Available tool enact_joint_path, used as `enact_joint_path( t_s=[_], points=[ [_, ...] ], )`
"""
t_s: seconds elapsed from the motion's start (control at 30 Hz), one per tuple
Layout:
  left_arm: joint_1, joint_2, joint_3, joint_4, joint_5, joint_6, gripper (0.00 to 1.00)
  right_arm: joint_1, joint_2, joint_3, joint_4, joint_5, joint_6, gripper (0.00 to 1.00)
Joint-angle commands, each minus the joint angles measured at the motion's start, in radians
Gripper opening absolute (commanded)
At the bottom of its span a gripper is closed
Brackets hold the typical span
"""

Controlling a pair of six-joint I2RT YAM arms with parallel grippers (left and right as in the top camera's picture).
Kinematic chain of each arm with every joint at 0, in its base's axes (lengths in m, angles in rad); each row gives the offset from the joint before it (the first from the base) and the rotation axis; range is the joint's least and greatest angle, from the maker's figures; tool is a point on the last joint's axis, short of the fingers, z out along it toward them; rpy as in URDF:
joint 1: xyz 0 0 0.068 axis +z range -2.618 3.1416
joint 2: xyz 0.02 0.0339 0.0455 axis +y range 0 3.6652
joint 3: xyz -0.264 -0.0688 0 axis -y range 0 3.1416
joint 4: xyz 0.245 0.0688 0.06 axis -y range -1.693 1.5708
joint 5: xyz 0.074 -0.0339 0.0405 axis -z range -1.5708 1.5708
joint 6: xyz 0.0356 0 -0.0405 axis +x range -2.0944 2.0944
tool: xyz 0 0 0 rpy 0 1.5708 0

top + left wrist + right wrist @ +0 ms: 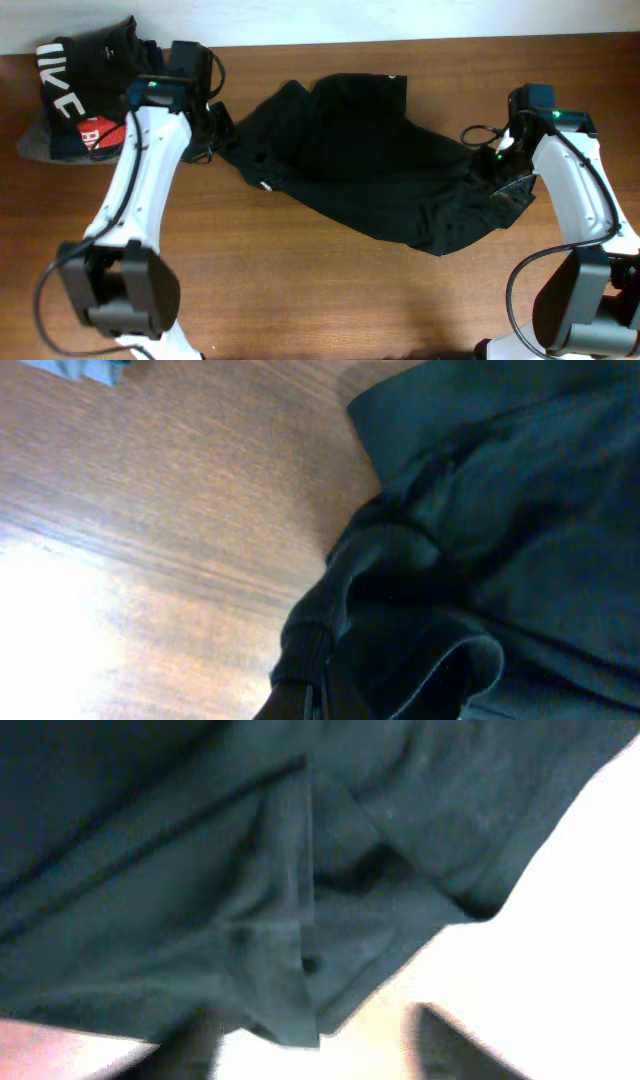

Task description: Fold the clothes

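While the soft black clothes (370, 170) are lying rumpled on the wood-grain worktop (300, 300), left jaws are clamping their edge; right jaws are standing apart, gripping nothing.

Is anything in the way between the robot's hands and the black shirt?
No, nothing visible. The left gripper and right gripper both sit right at the edges of the big black soft-fabric garment.
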Motion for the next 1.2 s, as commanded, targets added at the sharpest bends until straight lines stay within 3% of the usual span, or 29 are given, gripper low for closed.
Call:
enact_joint_path(
  t_s=[0.0, 0.27, 0.4, 0.53, 0.67, 0.87, 1.17],
  points=[
    [-0.002, 0.055, -0.009, 0.011, -0.023, 0.016, 0.02, 0.006, -0.006, -0.005, -0.042, -0.012, -0.056, 0.82],
    [-0.002, 0.088, -0.009, 0.023, -0.023, 0.016, 0.02, 0.042, -0.006, -0.005, -0.097, -0.135, -0.198, 0.8],
    [-0.002, 0.088, -0.009, 0.023, -0.023, 0.016, 0.01, 0.081, 0.0, -0.006, -0.095, -0.136, -0.228, 0.71],
    [-0.002, 0.088, -0.009, 0.02, -0.023, 0.016, 0.02, 0.129, 0.009, -0.037, -0.068, -0.135, -0.225, 0.67],
    [-0.002, 0.088, -0.009, 0.013, -0.023, 0.016, 0.02, 0.136, 0.009, -0.117, -0.002, -0.097, -0.13, 0.67],
    [-0.002, 0.088, -0.009, 0.006, -0.023, 0.016, 0.02, 0.129, 0.011, -0.219, 0.127, -0.097, -0.14, 0.65],
    [-0.002, 0.088, -0.009, -0.005, -0.023, 0.016, 0.02, 0.129, 0.099, -0.225, 0.227, -0.071, -0.14, 0.65]
  ],
)
